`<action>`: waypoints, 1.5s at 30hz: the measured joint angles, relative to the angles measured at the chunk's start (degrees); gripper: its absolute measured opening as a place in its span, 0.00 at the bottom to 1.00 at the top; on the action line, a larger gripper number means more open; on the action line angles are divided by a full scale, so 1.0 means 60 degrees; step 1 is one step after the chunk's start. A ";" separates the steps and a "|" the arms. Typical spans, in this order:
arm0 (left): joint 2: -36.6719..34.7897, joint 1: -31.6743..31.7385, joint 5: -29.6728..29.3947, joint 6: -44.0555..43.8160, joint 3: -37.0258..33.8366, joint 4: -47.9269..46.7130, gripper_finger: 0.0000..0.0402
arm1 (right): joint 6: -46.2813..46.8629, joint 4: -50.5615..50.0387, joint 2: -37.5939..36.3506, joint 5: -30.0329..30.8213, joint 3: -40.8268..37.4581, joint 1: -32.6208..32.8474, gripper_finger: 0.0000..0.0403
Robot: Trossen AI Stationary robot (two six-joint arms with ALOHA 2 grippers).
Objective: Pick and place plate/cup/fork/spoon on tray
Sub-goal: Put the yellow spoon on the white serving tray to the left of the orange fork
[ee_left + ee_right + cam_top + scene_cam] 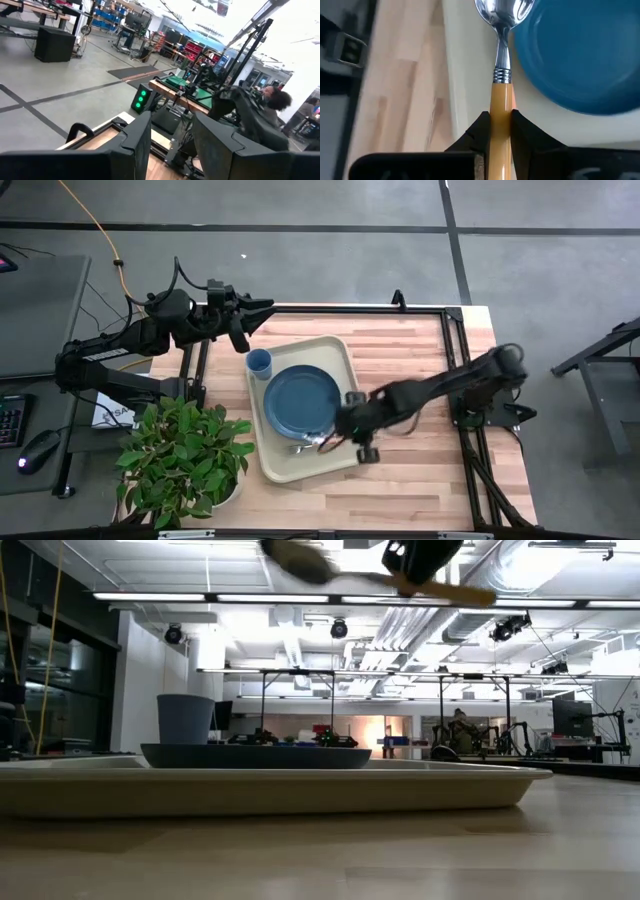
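A: Where do we find the spoon (501, 75)?

B: We see it clamped in the right gripper (500, 131). Its two dark fingers (479, 131) press on either side of the orange handle, and the shiny bowl sticks out ahead, over the pale floor of the tray (470, 60) just beside the plate (580, 55).

A: And from above?

B: In the overhead view the right gripper (345, 430) hangs over the near right part of the tray (330, 345), at the near right edge of the plate (300, 400). From table height the spoon (300, 560) shows high up, well clear of the tray (270, 790), with its bowl to the left and the handle running right.

A: What else sits on the tray?

B: The plate lies flat in the middle of it. The cup (259, 363) stands upright just beyond the plate on the far left side, touching or nearly touching its rim; we cannot tell which. At table height the cup (185, 719) rises behind the plate (255, 755).

A: And the fork?

B: We make out something small and silvery on the tray near the plate's near edge, but it is too small for us to name.

A: The left gripper (240, 320)?

B: It waits high over the far edge of the table (420, 480), left of centre. In its own wrist view the fingers (137, 140) stand apart with nothing between them.
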 joint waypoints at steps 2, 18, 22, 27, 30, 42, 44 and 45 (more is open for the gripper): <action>-0.0001 0.0000 0.0190 0.0003 0.0000 0.0000 0.32 | 0.0009 -0.0133 0.0786 0.0254 0.0404 0.0240 0.07; 0.0002 0.0002 0.1325 0.0002 0.0000 -0.0003 0.32 | -0.0992 -0.0217 0.5612 0.0683 0.4144 0.0571 0.08; 0.0001 0.0002 0.1324 0.0002 0.0000 -0.0001 0.32 | -0.1103 -0.0339 0.6046 0.0608 0.4498 0.0572 0.08; -0.0001 0.0002 0.1325 0.0002 0.0000 0.0000 0.32 | -0.0733 -0.0697 0.6157 0.0608 0.4527 0.0583 0.08; 0.0001 0.0002 0.1325 0.0002 0.0000 -0.0002 0.32 | -0.0848 -0.0960 0.6153 0.0608 0.4527 0.0582 0.08; 0.0003 0.0002 0.1325 0.0002 0.0000 -0.0004 0.32 | -0.1133 -0.1359 0.6147 0.0572 0.4414 0.0582 0.10; 0.0002 -0.0001 0.1325 0.0002 0.0000 0.0000 0.32 | -0.1133 -0.1156 0.6147 0.0547 0.4414 0.0586 0.11; -0.0001 0.0000 0.1325 0.0002 0.0000 0.0000 0.32 | -0.1135 -0.1082 0.6147 0.0546 0.4414 0.0586 0.12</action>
